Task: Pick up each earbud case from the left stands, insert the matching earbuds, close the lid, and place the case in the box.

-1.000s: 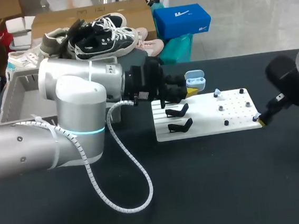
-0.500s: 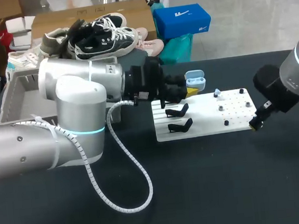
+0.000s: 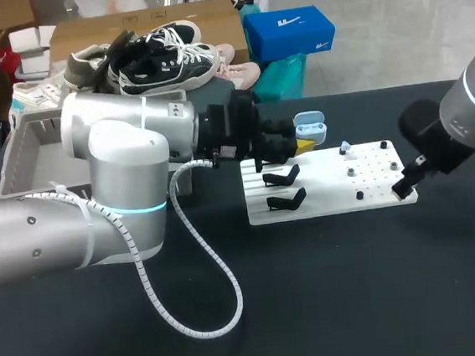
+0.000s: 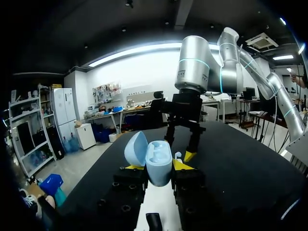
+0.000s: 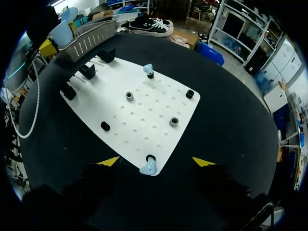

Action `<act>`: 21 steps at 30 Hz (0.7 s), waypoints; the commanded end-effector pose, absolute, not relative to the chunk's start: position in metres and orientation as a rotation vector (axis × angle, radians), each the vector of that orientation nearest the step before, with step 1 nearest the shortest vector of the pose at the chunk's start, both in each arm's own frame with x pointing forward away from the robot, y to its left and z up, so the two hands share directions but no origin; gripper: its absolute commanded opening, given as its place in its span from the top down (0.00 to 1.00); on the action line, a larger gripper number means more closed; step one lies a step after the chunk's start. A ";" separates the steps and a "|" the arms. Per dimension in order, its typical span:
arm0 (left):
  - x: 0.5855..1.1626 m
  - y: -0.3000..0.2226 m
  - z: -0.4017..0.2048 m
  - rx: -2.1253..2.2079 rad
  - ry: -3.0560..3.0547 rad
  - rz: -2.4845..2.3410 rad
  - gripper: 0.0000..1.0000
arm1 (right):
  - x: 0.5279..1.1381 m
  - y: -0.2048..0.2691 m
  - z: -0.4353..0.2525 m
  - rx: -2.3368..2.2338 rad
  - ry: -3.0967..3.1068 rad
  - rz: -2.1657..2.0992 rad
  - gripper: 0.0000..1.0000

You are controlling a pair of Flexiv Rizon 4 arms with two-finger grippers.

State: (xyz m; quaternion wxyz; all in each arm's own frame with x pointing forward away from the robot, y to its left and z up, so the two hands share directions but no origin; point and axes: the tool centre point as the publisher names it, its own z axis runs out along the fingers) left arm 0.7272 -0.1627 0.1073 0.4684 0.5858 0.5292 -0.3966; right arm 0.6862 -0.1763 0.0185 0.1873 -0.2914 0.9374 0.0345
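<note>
Right end effector (image 5: 155,161) spread over the earbud (image 5: 148,167). Looks tiny, probably slick, so pinch its bulb. Left end effector (image 4: 156,168) pinches the case (image 4: 159,162).

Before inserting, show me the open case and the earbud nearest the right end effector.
Case (image 4: 159,166): left wrist view, front of its body.
Earbud (image 5: 148,168): right wrist view, its rounded body.

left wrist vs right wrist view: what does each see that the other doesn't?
Left wrist only: the open case close up, held in the left gripper, and the right gripper seen from the front. Right wrist only: an earbud at the board's edge between the right gripper's open fingers, and the pegs. Both: the white board and black stands.
</note>
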 end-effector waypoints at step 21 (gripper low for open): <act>0.727 -0.162 0.107 1.434 1.297 -0.971 1.00 | 0.677 -0.171 0.019 -0.789 2.636 0.124 0.53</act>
